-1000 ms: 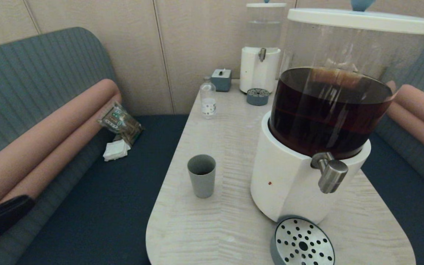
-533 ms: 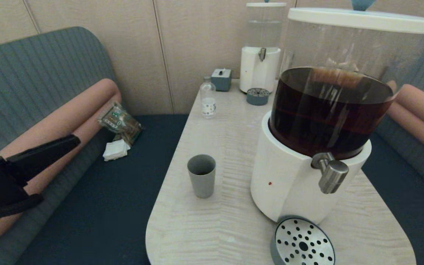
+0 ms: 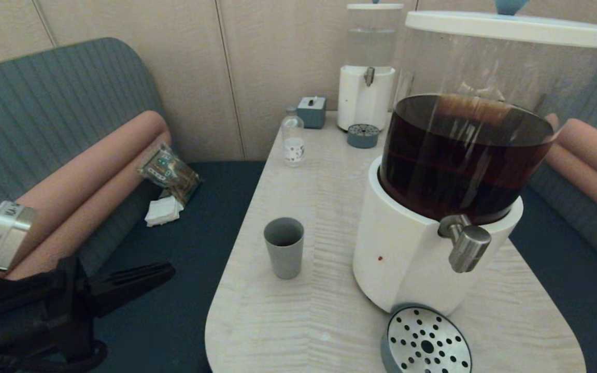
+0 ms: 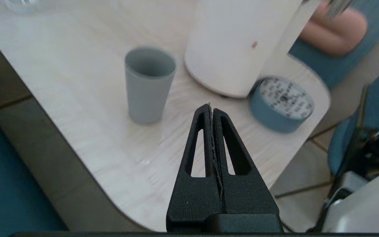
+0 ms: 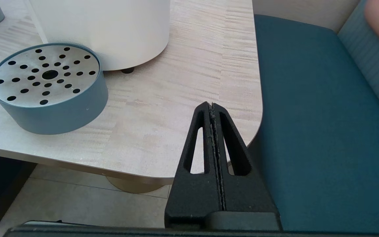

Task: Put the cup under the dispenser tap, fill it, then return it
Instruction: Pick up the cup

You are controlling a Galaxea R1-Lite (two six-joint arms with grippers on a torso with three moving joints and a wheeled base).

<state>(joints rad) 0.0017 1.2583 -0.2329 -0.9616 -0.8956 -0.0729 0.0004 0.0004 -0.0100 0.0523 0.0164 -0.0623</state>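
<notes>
The grey cup (image 3: 284,247) (image 4: 149,84) stands upright and empty on the pale table, left of the big white-based dispenser (image 3: 407,254). The dispenser tap (image 3: 465,243) is a steel spigot that sticks out above a round perforated drip tray (image 3: 427,342) (image 5: 46,86). My left gripper (image 3: 166,270) (image 4: 211,106) is shut and empty, off the table's left edge over the bench, pointing toward the cup and well short of it. My right gripper (image 5: 211,104) is shut and empty, low beside the table's near right corner; the head view does not show it.
A small clear bottle (image 3: 293,140), a grey box (image 3: 311,112) and a smaller clear-tank dispenser (image 3: 367,93) with its own drip tray (image 3: 363,136) stand at the far end of the table (image 3: 298,321). A snack packet (image 3: 168,172) and a tissue (image 3: 164,211) lie on the left bench.
My left arm has come into view from the lower left and its shut gripper has swung rightward toward the table and the cup. The cup and dispenser have not moved.
</notes>
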